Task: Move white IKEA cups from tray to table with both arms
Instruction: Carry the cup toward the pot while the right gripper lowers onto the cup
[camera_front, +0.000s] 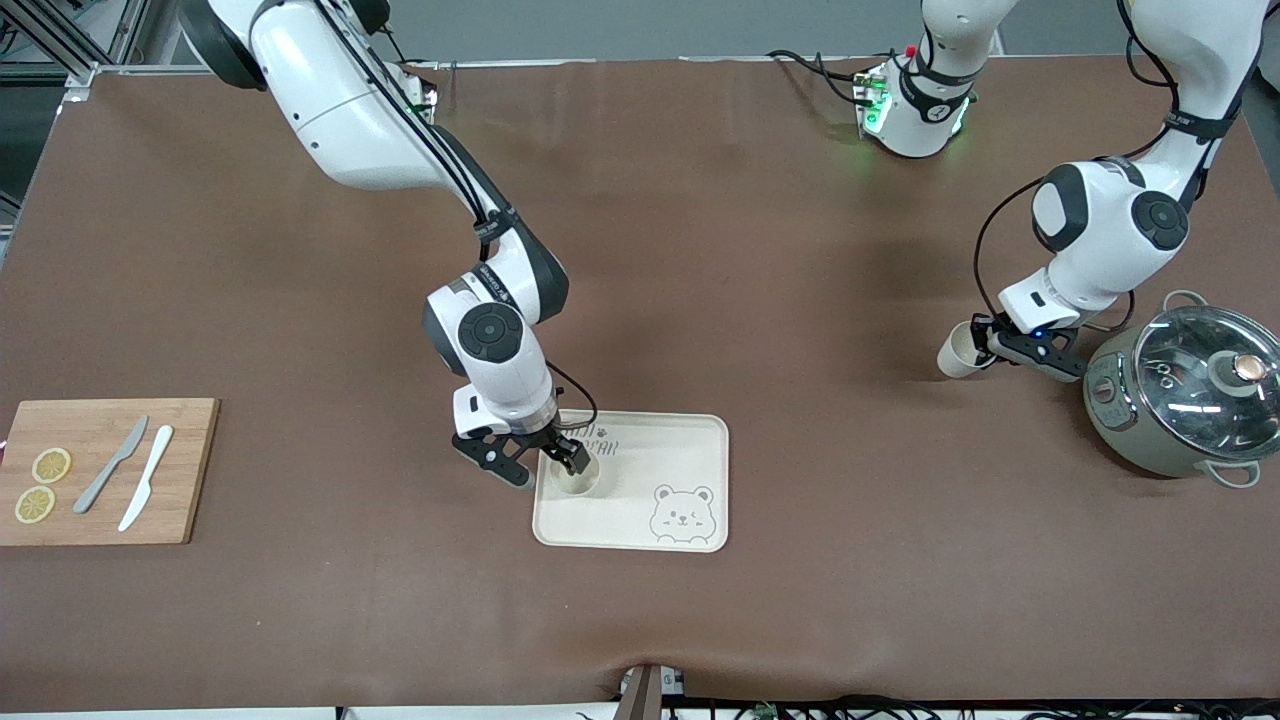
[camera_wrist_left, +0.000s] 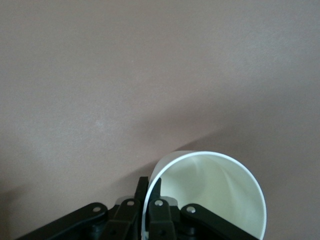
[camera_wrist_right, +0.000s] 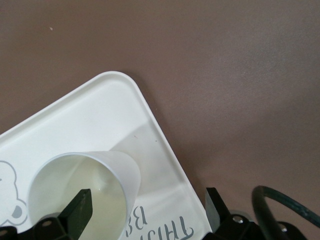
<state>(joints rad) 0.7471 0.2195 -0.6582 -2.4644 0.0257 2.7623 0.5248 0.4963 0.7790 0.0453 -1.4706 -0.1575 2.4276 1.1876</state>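
Observation:
One white cup (camera_front: 578, 478) stands upright on the cream bear tray (camera_front: 640, 450), at the tray's end toward the right arm. My right gripper (camera_front: 552, 466) is open over it, with one finger inside the cup's mouth and the other wide outside, touching nothing. The right wrist view shows this cup (camera_wrist_right: 60, 185), the tray (camera_wrist_right: 90, 115) and the open right gripper (camera_wrist_right: 147, 200). My left gripper (camera_front: 985, 343) is shut on the rim of the second white cup (camera_front: 960, 352), held tilted over the bare table beside the pot. The left wrist view shows the left gripper (camera_wrist_left: 150, 185) pinching that cup (camera_wrist_left: 215, 195).
A grey-green pot (camera_front: 1180, 395) with a glass lid stands close to the left gripper, toward the left arm's end. A wooden cutting board (camera_front: 190, 470) with two knives and two lemon slices lies at the right arm's end. The tray has a bear drawing (camera_front: 682, 515).

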